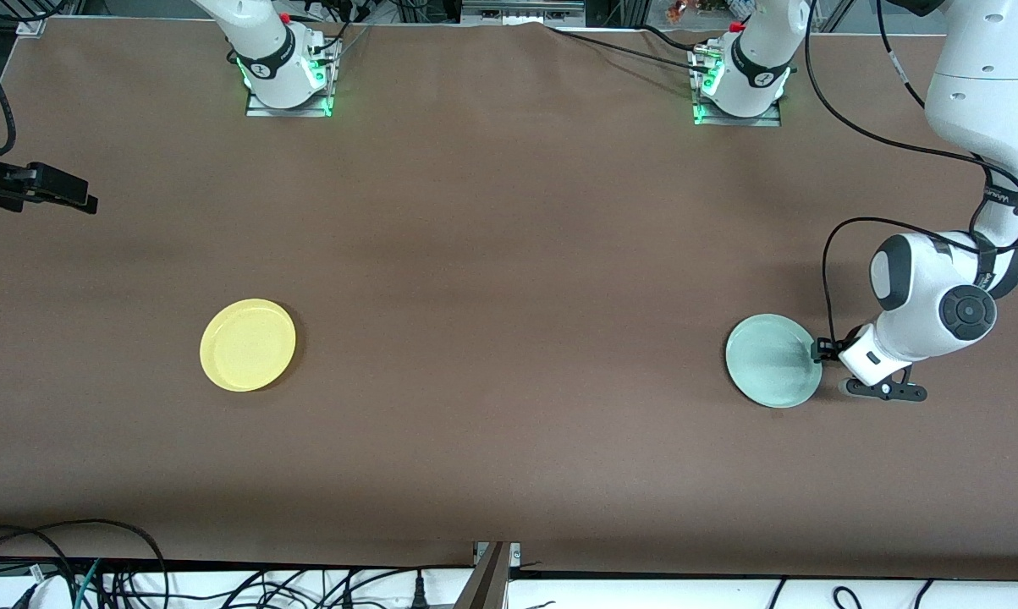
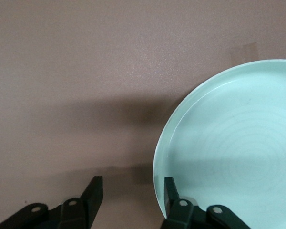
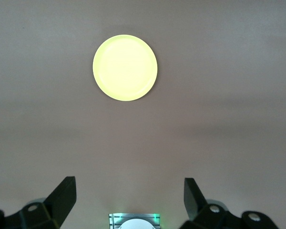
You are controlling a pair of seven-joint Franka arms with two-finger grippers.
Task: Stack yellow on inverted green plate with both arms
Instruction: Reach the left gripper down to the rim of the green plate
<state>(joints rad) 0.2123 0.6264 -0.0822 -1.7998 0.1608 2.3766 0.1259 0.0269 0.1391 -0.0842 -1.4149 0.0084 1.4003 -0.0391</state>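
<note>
Low at the lower right of the front frame, left gripper [image 1: 818, 350] straddling the rim of the green plate [image 1: 772, 360]: one finger [image 2: 171, 192] inside the rim, the other on bare table [image 1: 509, 254], jaws parted, not yet clamped. Round, so no long axis. Right gripper [image 1: 85, 203] spread wide, waiting at the upper left edge, well apart from the yellow plate [image 1: 247, 344] at lower left. No readable labels.

The green plate [image 2: 229, 152] runs off the left wrist view's edge, and one finger [image 2: 171, 193] covers part of its rim.
</note>
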